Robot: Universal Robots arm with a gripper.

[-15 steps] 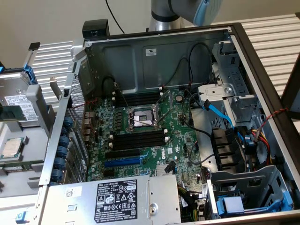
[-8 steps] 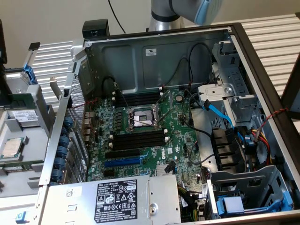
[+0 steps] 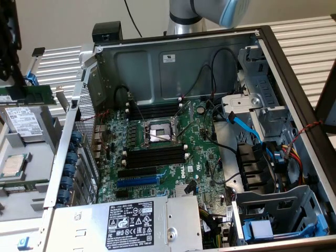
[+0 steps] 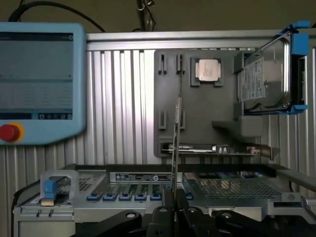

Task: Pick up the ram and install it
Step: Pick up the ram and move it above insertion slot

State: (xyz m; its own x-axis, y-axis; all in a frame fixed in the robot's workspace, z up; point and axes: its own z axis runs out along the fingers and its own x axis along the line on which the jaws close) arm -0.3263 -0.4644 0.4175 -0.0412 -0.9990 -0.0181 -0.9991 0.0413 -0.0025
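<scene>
The ram (image 3: 31, 95) is a thin green stick held in the air at the exterior view's far left, outside the open computer case (image 3: 173, 58). My gripper (image 3: 13, 83) is shut on its near end. In the wrist view I see the ram (image 4: 177, 148) edge-on, rising from between my closed fingers (image 4: 167, 213). The black memory slots (image 3: 155, 156) with white end clips lie on the motherboard beside the processor socket (image 3: 160, 131), well to the right of the ram.
A grey parts tray (image 3: 16, 144) below the ram carries a hard drive (image 3: 23, 122) and a processor chip (image 3: 13, 165). The case wall (image 3: 65, 152) stands between tray and motherboard. A blue expansion slot (image 3: 137, 181), cables (image 3: 247, 126) and a power supply (image 3: 131, 220) crowd the case. A teach pendant (image 4: 39, 79) hangs nearby.
</scene>
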